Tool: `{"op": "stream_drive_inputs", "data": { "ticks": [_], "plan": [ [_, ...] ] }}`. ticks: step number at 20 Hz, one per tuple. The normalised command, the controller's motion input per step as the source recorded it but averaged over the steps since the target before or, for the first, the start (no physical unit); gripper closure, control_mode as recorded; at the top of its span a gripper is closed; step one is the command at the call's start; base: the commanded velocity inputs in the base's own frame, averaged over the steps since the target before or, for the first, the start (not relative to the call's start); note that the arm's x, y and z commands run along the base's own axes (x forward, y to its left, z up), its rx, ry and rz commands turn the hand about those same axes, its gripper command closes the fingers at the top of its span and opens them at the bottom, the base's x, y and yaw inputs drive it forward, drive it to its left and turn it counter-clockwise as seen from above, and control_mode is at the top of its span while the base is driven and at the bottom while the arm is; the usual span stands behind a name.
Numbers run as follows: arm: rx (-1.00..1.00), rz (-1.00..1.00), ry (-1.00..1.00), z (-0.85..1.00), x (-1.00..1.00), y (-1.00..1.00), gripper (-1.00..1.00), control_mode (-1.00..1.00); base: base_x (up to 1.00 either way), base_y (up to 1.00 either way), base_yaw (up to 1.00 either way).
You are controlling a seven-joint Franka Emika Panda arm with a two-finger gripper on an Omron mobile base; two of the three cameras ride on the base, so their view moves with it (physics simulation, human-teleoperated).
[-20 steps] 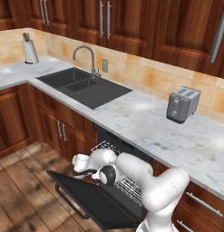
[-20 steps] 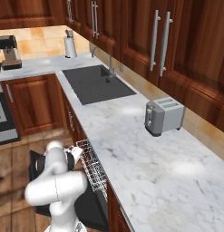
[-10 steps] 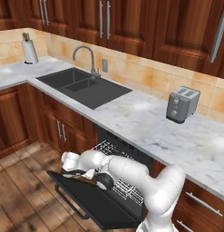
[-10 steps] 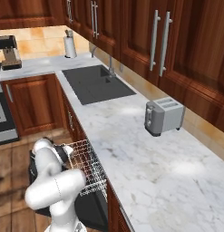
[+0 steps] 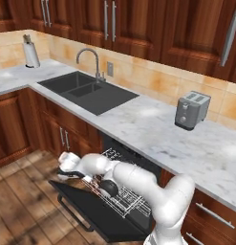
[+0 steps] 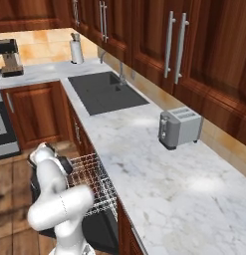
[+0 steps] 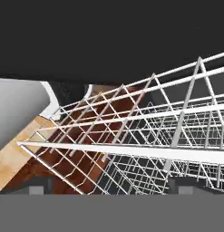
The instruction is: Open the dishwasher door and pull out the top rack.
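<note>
Counts: one dishwasher door [image 5: 86, 210], one top rack [image 5: 120, 194], one sink [image 5: 88, 91] with one faucet [image 5: 91, 60], one toaster [image 5: 192, 110], one paper towel roll [image 5: 30, 51], and one coffee machine [image 6: 10, 56] sitting past the far end of the sink.

Door look: flat matte black panel, folded partway down so it still slopes, outer edge higher than the hinge side, just below the tabletop [image 5: 153, 129] and a bit along from the sink toward the toaster. A long black bar handle [image 5: 74, 216] runs under its outer edge.

Rack look: shallow silver-white wire grid with thin crossing wires, roughly as wide as the door. It's slid out over the open door, sticking out from under the tabletop edge, on the toaster side of the sink.

Rack up close: in the hand view the rack's rim wire [image 7: 131, 152] runs right across the frame, with the grid fanning out behind it.

Pincer: the pincer [image 7: 109, 188] is spread wide, nothing held; the two dark finger tips [image 7: 38, 186] sit either side of the rack's front rim, at the rack's outer end away from the dishwasher opening.

Arm: white, reaching low over the door beside the rack.
</note>
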Motion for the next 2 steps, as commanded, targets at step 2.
{"op": "stream_drive_inputs", "data": {
  "ticks": [2],
  "plan": [
    [0.68, 0.35, 0.2, -0.37, -0.69, 0.01, -1.0, -1.0, 0.0, 0.0, 0.0]
  ]
}}
